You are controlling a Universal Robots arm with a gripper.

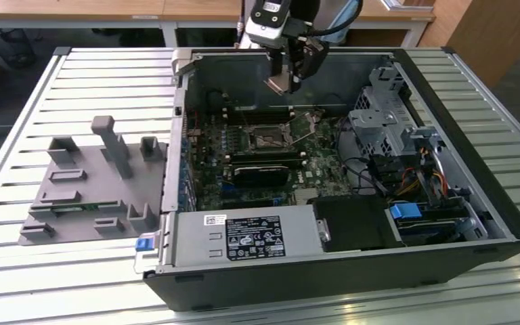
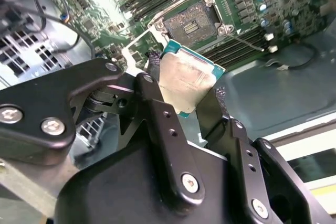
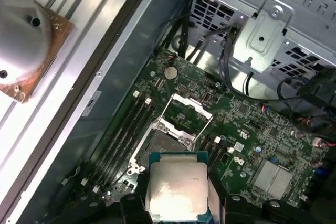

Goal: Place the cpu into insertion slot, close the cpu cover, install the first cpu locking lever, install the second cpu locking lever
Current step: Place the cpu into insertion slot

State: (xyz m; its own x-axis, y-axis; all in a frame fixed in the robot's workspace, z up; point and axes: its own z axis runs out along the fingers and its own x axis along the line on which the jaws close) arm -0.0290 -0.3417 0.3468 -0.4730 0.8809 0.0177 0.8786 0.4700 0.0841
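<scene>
**Silver cpu held over the open slot**

Black jaws are clenched on the cpu (image 2: 185, 77), pressing on two opposite edges. I think this hold is chosen so that the other edges stay free to go down into the slot (image 2: 192, 22). The pale metal face looks toward the wrist cameras, so the contact side probably looks toward the green board (image 3: 247, 129).

In the exterior view the cpu (image 1: 281, 84) hangs inside the open case (image 1: 332, 274), high over the board and well apart from the slot (image 1: 267, 137). The cover (image 3: 188, 109) stands lifted on its hinge, which leaves the slot open from above. The case itself lies on the slatted counter (image 1: 70, 81).

Some things are hard to see. The jaws hide both gripped edges, and the underside of the cpu is not visible. In the first wrist view its near edge is cut off. I cannot clearly tell the two locking levers from the other thin metal parts around the slot.
</scene>
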